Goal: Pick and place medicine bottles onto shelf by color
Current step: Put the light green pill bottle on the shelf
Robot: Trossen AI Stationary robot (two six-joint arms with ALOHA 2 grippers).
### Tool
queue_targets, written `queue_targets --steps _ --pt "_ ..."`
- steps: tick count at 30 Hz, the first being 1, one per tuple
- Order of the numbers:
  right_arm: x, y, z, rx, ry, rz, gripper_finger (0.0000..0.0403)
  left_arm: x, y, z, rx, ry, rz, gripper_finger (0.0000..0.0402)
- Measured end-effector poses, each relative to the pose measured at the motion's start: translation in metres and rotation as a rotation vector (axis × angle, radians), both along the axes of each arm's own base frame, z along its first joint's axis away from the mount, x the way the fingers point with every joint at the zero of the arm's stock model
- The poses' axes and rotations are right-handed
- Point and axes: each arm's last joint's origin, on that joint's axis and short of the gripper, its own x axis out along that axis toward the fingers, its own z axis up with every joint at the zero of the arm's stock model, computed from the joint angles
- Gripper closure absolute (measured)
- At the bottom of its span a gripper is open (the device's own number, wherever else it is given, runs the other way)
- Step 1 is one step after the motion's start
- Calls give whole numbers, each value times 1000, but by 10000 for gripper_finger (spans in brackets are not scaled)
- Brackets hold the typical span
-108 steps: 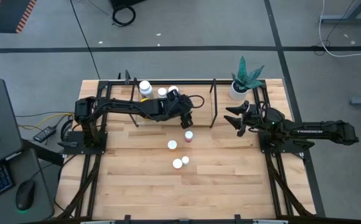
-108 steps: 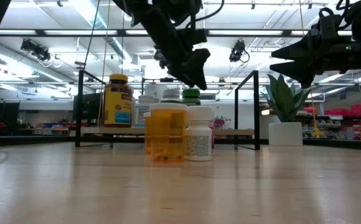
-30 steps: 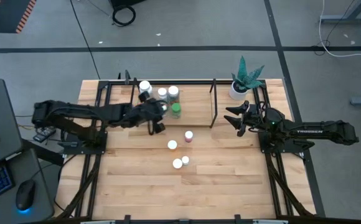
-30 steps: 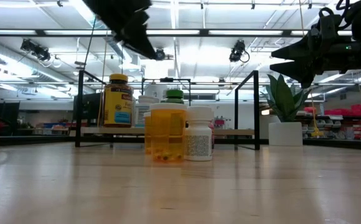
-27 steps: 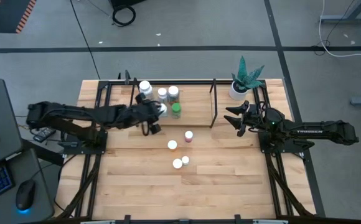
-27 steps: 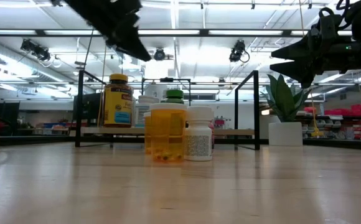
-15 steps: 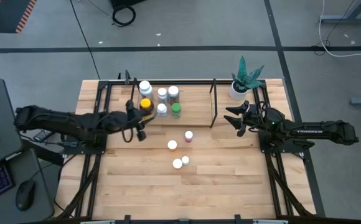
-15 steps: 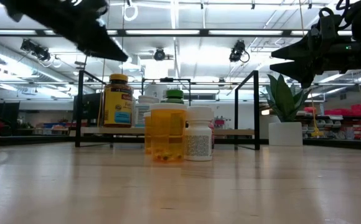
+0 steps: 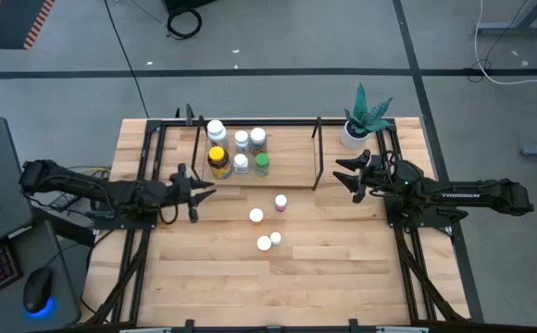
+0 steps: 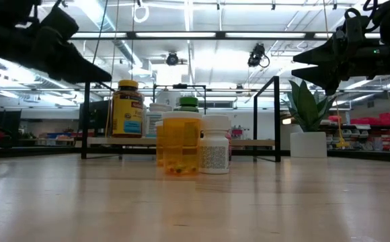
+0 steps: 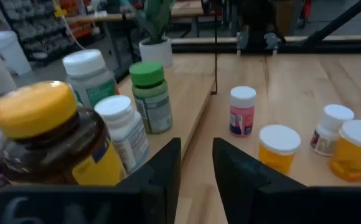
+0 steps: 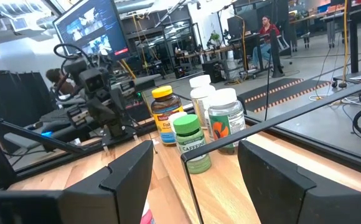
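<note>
On the shelf at the far middle stand several medicine bottles: an amber one with a yellow cap, a green-capped one and white-capped ones. A pink bottle and three white-capped ones stand on the table in front of the shelf. My left gripper hangs at the shelf's left end, pulled back near its base. Its fingers stand a narrow gap apart with nothing between them. My right gripper waits open at the shelf's right end, holding nothing.
A white pot with a green plant stands at the far right corner. Thin black uprights frame the shelf. The near half of the wooden table lies bare. A keyboard and mouse lie beyond the table's left edge.
My left gripper has drawn back from over the shelf's bottles toward the table's left edge, tipping toward level. With it gone, the yellow-capped amber bottle shows. The green-capped bottle has shifted left; the others have kept their places.
</note>
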Motion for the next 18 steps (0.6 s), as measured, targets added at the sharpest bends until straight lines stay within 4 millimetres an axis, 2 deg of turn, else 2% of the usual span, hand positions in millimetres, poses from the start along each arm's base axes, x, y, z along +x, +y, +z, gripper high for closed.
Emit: queue_targets --steps 9,18 --pt "0 0 0 0 -1 0 160 -15 2 11 91 -78 -17 323" --pt "0 0 0 0 0 0 160 -29 4 12 61 -123 -12 342"
